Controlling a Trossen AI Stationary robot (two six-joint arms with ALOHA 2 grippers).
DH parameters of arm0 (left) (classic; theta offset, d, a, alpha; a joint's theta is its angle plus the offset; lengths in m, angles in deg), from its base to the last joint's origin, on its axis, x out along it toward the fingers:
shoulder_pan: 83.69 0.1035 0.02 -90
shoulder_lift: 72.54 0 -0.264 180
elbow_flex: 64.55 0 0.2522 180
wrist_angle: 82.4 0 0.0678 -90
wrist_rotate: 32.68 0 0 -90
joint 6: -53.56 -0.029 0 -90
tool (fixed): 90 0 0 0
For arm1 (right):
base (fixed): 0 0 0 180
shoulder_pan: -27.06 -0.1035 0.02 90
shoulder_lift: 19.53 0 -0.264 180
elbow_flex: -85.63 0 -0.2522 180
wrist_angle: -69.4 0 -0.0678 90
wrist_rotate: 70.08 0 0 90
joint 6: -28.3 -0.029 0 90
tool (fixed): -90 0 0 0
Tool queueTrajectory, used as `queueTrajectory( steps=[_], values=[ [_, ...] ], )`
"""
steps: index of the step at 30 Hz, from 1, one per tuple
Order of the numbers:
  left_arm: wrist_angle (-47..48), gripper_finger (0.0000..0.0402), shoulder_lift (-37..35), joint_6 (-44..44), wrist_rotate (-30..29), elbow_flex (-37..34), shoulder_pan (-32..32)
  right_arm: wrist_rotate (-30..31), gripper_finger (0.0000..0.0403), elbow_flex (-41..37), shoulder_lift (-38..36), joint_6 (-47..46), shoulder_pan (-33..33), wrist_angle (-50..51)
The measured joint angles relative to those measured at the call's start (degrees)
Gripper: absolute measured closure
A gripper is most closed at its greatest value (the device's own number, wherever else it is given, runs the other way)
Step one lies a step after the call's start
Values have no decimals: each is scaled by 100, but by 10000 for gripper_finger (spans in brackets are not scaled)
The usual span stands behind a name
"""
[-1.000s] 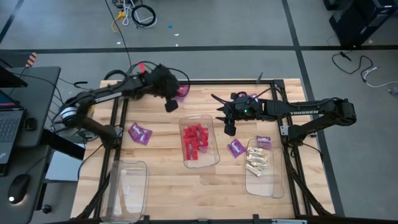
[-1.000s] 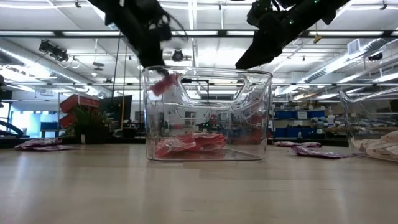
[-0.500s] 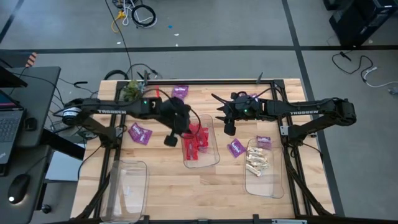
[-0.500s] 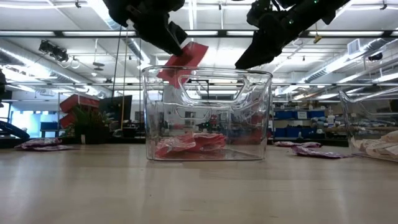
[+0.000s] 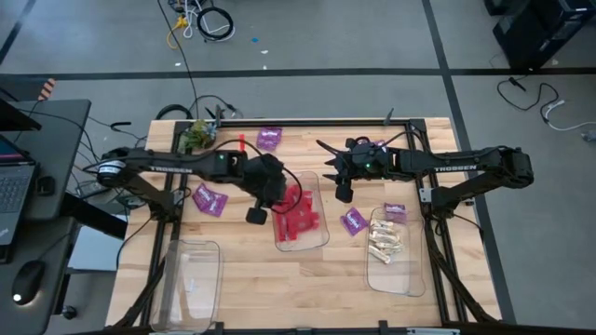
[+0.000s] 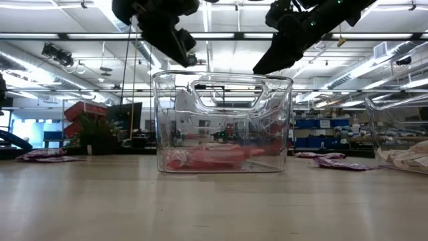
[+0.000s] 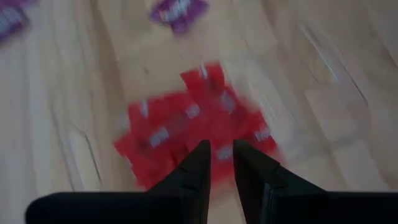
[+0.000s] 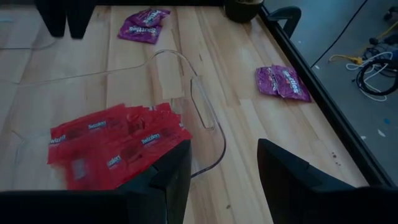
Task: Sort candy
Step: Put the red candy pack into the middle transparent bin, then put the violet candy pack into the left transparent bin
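Red packets (image 5: 296,212) lie heaped in the clear middle bin (image 5: 321,237), shown in the low view as red packets (image 6: 207,155). My left gripper (image 7: 221,149) hangs above that bin's left side (image 5: 254,214), fingers slightly apart and holding nothing. My right gripper (image 8: 224,162) is open and hovers off the bin's far right corner (image 5: 343,191). Purple packets lie flat on the table: one left of the bin (image 5: 209,198), one at the far edge (image 5: 269,138), two right of the bin (image 5: 353,221) (image 5: 395,211). Cream pieces (image 5: 385,240) lie in the right bin.
An empty clear bin (image 5: 191,279) stands at the near left. The right bin (image 5: 396,274) stands near the right frame rail. A small plant (image 5: 196,135) sits at the far left corner. Bare wood lies along the near edge between the bins.
My left gripper carried a red packet from the far left part of the table toward the near side, over the middle bin, and let it go. The packet fell onto the red heap in the bin.
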Motion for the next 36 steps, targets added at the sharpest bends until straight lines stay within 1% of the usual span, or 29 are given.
queueTrajectory(
  steps=[3, 5, 8, 10, 11, 13, 17, 19, 21, 24, 26, 32, 36],
  values=[
    [679, 331, 0, 229, -1, 169, -83, -8, 234, 0, 0, 2, 0, 13],
    [1352, 336, 0, 471, -2, 262, -188, -16, 234, 0, 0, 11, 0, 12],
    [2305, 358, -7, 1039, 6, 326, -373, -20, 234, 0, 0, 48, 0, 8],
    [2847, 382, -7, 1432, -5, 279, -485, -22, 234, 0, 0, 57, 0, -1],
    [3058, 391, -20, 1626, -101, 233, -523, -24, 234, 0, 0, 65, 0, -12],
    [3253, 396, -161, 2136, -418, 71, -536, -30, 234, 0, 0, 103, 0, -28],
    [3250, 399, -471, 2929, -519, -440, -150, -39, 234, 0, 0, 184, 0, -58],
    [3206, 399, -586, 3269, -663, -696, 146, -39, 234, 0, 0, 208, 0, -59],
    [3225, 399, -698, 3505, -932, -953, 436, -42, 234, 0, 0, 212, 0, -62],
    [3046, 398, -779, 3556, -1131, -1381, 849, -42, 234, 0, 0, 212, 0, -60],
    [2972, 395, -801, 3551, -1124, -1666, 1083, -42, 234, 0, 0, 207, 0, -60],
    [2478, 361, -796, 3668, -1224, -2446, 1571, -44, 234, 0, 0, 194, 0, -58],
    [2451, 328, -793, 3777, -1227, -2685, 1722, -46, 234, 0, 0, 194, 0, -56]
  ],
)
